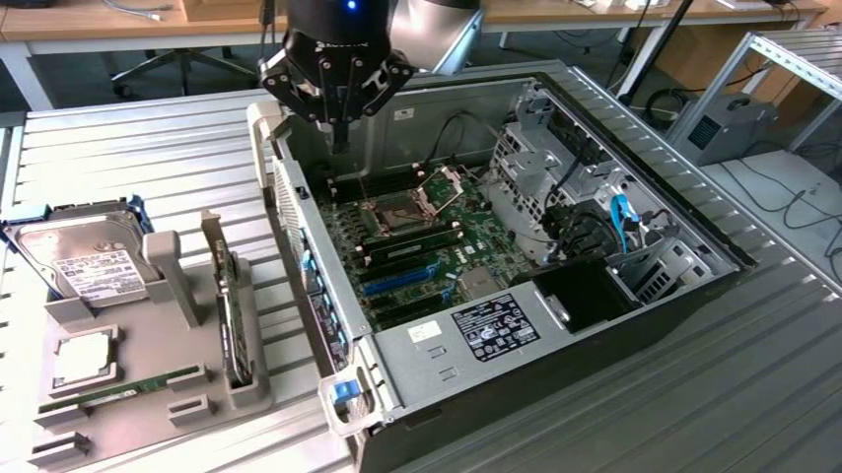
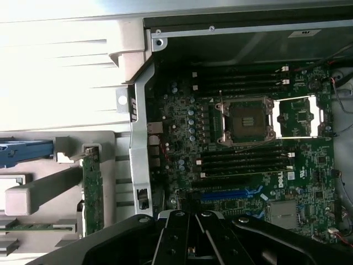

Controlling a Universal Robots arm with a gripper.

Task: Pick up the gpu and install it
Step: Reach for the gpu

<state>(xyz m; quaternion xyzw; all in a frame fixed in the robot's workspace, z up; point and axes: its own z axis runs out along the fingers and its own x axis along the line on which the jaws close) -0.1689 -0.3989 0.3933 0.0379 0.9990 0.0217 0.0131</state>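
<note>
Exterior view: we see the black robot gripper point(image 1: 339, 141) clenched, fingers pressed together with nothing between them. It hangs over the open grey metal computer case point(image 1: 292, 217), at the far corner on the exterior view's left, above the green motherboard point(image 1: 421, 232) and clear of it.

The gpu point(image 1: 235, 315), a thin flat green card, stands on its edge in a slot of the grey plastic holder tray point(image 1: 145, 394). It sits outside the case, just beside the case wall on the exterior view's left, well apart from the gripper.

On the same tray we note a silver hard drive with a white label point(image 1: 86, 266) and a narrow green memory stick point(image 1: 125, 389) standing on its long edge.

Wrist view: gripper point(image 2: 190, 237) above the motherboard point(image 2: 248, 165); the gpu point(image 2: 92, 190) is seen edge-on in its slot beside the case.
</note>
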